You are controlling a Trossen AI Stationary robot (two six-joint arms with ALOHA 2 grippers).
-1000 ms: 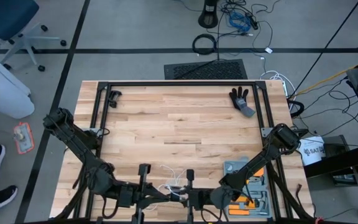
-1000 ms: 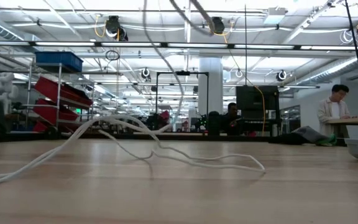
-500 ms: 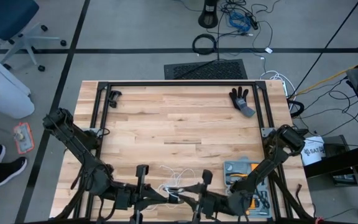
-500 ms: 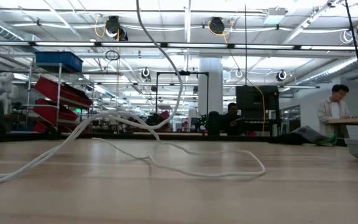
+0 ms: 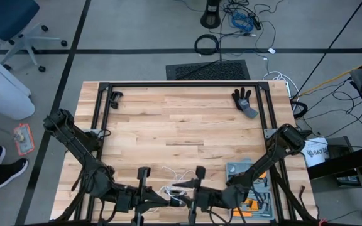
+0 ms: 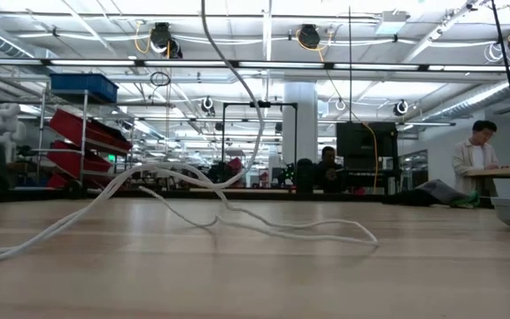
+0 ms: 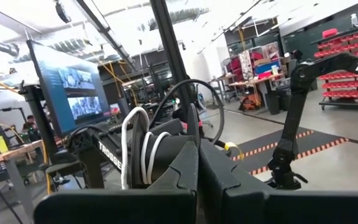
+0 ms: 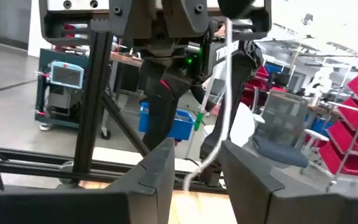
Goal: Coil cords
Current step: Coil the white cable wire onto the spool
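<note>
The white cord [image 5: 175,177] lies in loose loops on the wood near the table's front edge. In the low view one strand [image 6: 248,97] rises from the loops [image 6: 237,217] out of the top of the picture. My left gripper [image 5: 173,199] is above the front edge, shut on the black reel [image 7: 160,146], which has several turns of white cord [image 7: 146,155] wound on it. My right gripper [image 5: 189,199] faces it from the right. It stands open, and the hanging cord [image 8: 222,106] shows between and beyond its fingers [image 8: 160,171]. My left gripper [image 7: 197,149] holds the reel between its two shut fingers, coming at it about level from the table's left. The reel stands edge-on past the fingertips, lifted clear of the table. The fingers hide the place of contact. Cord hangs slack from the reel to the table.
A grey tool tray [image 5: 250,182] with orange tools sits at the front right. A black glove [image 5: 244,100] lies at the far right and a small black clip [image 5: 115,96] at the far left. Black frame rails [image 5: 181,85] border the table. People [image 6: 475,159] work in the room behind.
My right gripper has swung a little toward the table's right edge and come partly back, and its wrist has turned. The hanging strand has swayed sideways. The cord loops on the table have shifted slightly.
</note>
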